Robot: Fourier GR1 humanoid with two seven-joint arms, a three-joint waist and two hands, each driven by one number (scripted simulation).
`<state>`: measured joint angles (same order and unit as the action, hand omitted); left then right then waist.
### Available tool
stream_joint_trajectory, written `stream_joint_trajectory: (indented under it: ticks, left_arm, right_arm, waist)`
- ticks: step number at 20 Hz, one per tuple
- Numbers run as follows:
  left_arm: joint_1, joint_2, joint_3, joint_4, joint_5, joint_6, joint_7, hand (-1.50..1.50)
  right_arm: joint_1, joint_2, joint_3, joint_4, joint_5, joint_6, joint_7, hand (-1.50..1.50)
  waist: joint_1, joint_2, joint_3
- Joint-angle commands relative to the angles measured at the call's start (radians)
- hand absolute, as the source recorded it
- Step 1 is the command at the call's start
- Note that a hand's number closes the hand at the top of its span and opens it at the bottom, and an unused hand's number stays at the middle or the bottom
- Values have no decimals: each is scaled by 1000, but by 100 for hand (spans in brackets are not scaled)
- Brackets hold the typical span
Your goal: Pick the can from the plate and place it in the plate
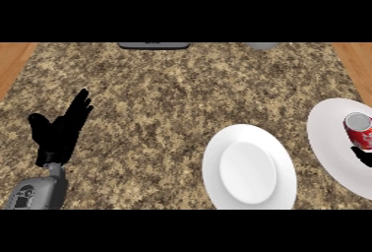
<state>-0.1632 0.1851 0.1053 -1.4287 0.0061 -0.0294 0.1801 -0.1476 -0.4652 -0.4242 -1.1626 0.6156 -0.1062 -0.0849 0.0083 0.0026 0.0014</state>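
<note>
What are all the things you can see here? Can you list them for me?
Can: one, red with a silver top, standing on the plate at the right edge.
Plate under the can: one, white, partly cut off by the right edge.
Empty plate: one, white, lower middle-right of the counter.
Counter: one, speckled brown stone, with wood strips at the far corners.
Dark object: one, dark grey, at the far edge, mostly cut off.
Grey object: one, at the far edge, mostly cut off.
Left hand: one, black, open, fingers up, resting at the left.
Right hand: one, black, barely visible beside the can.
</note>
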Motion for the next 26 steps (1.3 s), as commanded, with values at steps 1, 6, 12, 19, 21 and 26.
stream_joint_trajectory:
  ticks: [1,6,12,19,21,26]
  left_arm:
    - [13,-3,1,-7,4,-5,6,0]
    - [7,-38,-22,7,-38,37,-11,0]
    - [-11,-18,7,22,-22,33,-4,0]
    - [66,33,39,-19,15,-32,-28,0]
    - [26,-21,6,-12,-21,29,-7,0]
    - [-14,6,19,-42,2,-2,65,0]
  right_arm:
    - [-44,-37,-14,204,-55,52,-161,-150]
    - [-118,-46,-25,259,-70,-23,-306,-150]
    - [-99,-24,-129,100,-335,151,-532,-150]
    - [-41,19,-220,-34,-568,343,-205,-150]
    - [-22,5,-217,-62,-628,435,-144,-150]
    - [29,-40,-256,-27,-717,515,-155,-150]
  waist:
    - [1,0,0]
    - [-3,-1,-1]
    - [-26,-8,-1]
    - [-17,-11,-3]
    - [-23,-8,-2]
    - [-11,-4,-1]
